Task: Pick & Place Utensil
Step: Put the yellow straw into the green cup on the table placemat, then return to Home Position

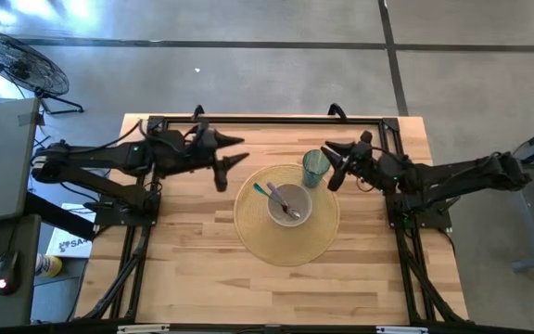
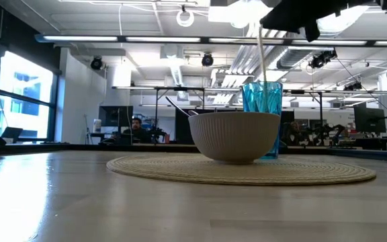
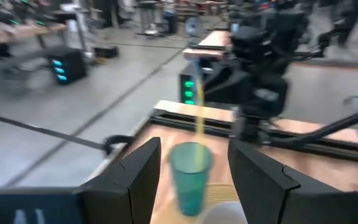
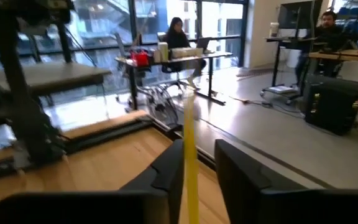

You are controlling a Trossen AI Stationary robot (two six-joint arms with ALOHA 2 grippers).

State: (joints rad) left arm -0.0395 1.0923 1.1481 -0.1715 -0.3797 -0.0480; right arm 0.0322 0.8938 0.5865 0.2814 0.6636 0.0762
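Yellow utensil [image 4: 189, 162] stands in the cup between the right claw's parted fingers; the left claw [image 1: 232, 160] hangs open over the surface [image 1: 193, 250].

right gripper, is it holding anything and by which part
No: the right gripper is opening around a thin yellow utensil, let go at its upper end, with the lower end resting in the blue cup. The left gripper holds nothing.
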